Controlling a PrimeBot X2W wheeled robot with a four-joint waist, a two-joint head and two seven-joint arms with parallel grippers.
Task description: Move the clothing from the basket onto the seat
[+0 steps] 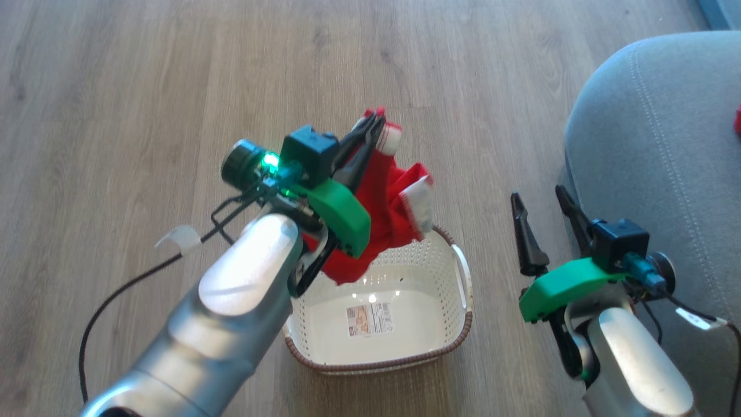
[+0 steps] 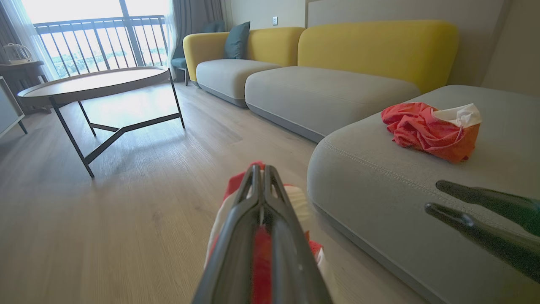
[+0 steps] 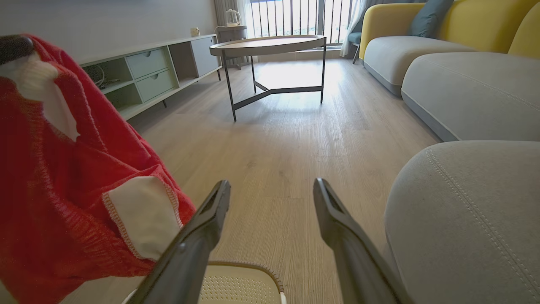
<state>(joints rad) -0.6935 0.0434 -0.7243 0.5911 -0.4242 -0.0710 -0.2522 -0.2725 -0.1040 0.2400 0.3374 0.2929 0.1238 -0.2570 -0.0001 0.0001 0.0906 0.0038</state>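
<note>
Gripping the clothing (image 1: 391,202) in the left end effector (image 1: 368,128), pinched shut near a white cuff, over the 11 o'clock corner of the bare-floored basket (image 1: 465,324). Waiting with the right end effector (image 1: 537,194) spread apart and empty at the basket's 3 o'clock, just beside the seat (image 1: 654,145), with another red garment (image 2: 426,131) already lying there. Likely troubles on the swing toward 3 o'clock: slipping from so small a pinch onto the floor (image 1: 173,87), snagging the low hem and dragging the light basket, or brushing the parked right end effector.
</note>
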